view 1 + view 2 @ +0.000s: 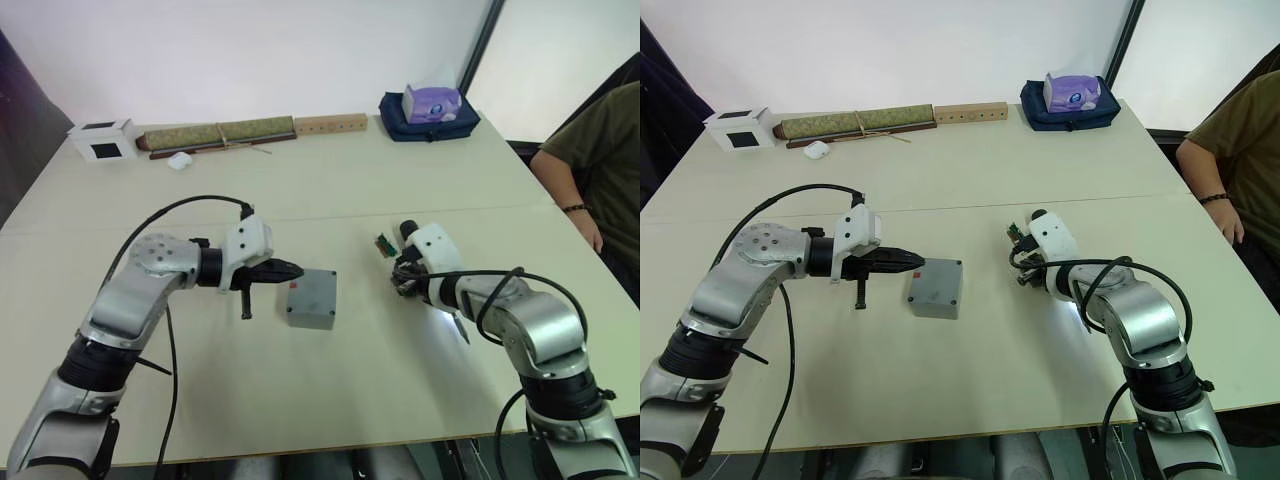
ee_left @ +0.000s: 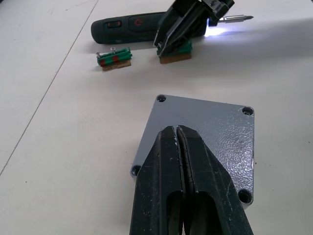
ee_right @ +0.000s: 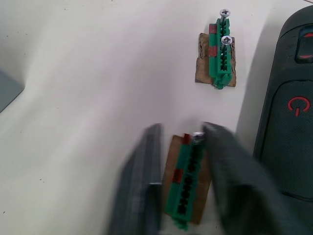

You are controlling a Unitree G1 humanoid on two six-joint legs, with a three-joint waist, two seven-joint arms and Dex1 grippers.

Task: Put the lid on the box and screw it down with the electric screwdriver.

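The grey box (image 1: 312, 300) sits mid-table with the flat grey lid (image 2: 205, 132) lying on top, screw holes showing at its corners. My left gripper (image 1: 287, 270) is shut and holds nothing; its tips (image 2: 176, 129) rest at the lid's left edge. The black electric screwdriver (image 2: 132, 27) lies on the table to the right, bit out and light glowing. Beside it, my right gripper (image 3: 182, 128) is closing, its fingers (image 3: 142, 181) straddling a green screw holder (image 3: 188, 186) with a screw at its end.
A second green holder (image 3: 217, 54) with two screws lies close by. Along the far edge are a white box with a black square (image 1: 103, 140), a long roll (image 1: 220, 132), a wooden block (image 1: 330, 124) and a blue bag (image 1: 430, 110). A person (image 1: 600, 170) sits at the right.
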